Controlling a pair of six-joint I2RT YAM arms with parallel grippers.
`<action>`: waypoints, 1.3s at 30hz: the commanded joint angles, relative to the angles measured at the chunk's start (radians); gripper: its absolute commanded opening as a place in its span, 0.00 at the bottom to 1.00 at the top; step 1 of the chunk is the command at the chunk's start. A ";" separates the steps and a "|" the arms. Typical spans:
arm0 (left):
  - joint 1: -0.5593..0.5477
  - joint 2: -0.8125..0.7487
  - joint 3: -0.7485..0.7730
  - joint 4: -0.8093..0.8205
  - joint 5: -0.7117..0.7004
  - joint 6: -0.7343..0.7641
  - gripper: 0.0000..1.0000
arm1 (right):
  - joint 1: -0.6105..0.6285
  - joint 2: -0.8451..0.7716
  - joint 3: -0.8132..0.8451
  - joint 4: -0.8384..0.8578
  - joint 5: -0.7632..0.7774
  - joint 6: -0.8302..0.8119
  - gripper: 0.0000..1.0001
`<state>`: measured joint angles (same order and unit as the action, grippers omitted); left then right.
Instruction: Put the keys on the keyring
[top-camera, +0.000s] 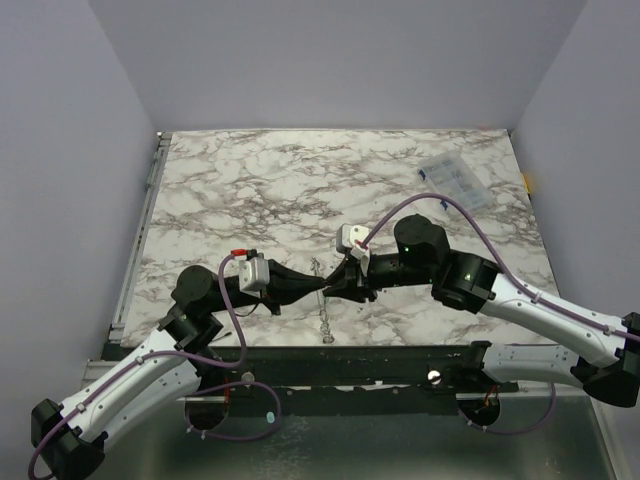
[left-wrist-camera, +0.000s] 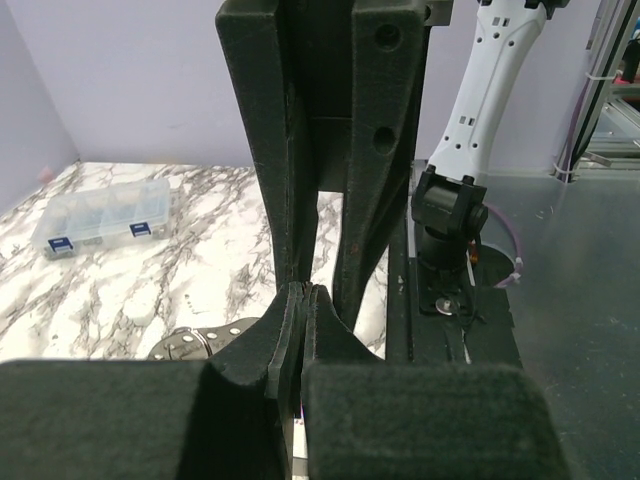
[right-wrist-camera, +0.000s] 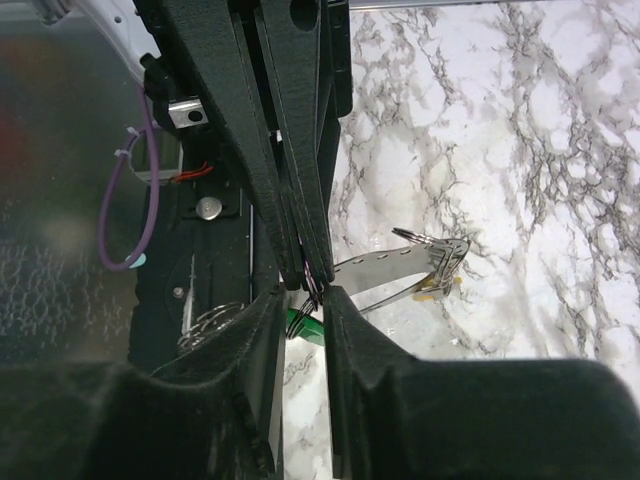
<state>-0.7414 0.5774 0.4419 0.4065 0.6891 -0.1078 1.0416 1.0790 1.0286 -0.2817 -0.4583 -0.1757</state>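
Grey and floppy, the keyring (top-camera: 325, 316) trails over the veined marble table (top-camera: 300, 180), top pinched in the clamped left gripper (left-wrist-camera: 302, 300); the right gripper (right-wrist-camera: 305, 305) flanks the green key (right-wrist-camera: 298, 322). Gripping? We can't tell.

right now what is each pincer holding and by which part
Left pincer grips the keyring by its thin wire end. Right pincer is at the green key by its head, mostly hidden; whether it is gripping it, we can't tell.
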 joint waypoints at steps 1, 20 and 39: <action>0.002 -0.004 0.003 0.037 0.009 -0.003 0.00 | 0.008 0.012 0.030 0.021 -0.019 0.001 0.23; 0.003 -0.006 -0.002 0.034 0.026 -0.003 0.12 | 0.008 -0.016 0.043 -0.040 0.013 -0.039 0.01; 0.003 0.087 0.139 -0.270 0.034 0.237 0.49 | 0.008 0.076 0.248 -0.558 0.259 -0.051 0.01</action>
<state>-0.7414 0.6231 0.5110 0.2310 0.7063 0.0532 1.0420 1.1084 1.2171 -0.6876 -0.3054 -0.2222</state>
